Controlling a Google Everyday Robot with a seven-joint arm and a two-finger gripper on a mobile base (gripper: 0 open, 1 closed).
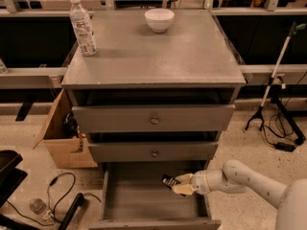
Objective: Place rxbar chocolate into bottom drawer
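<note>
The grey wooden counter top [192, 61] carries a clear plastic bottle [82, 25] at its left edge and a round white bowl [159, 19] by its back edge; below, the gripper [181, 184] clasps the rxbar chocolate [169, 180] over the bottom drawer [139, 200].

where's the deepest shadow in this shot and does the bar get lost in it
Camera view: deepest shadow fills the recesses above the two upper drawers and the back of the bottom drawer; the cabinet top is evenly lit. The rxbar chocolate, held in the gripper over the drawer's right side, shows clearly, black against grey.
</note>
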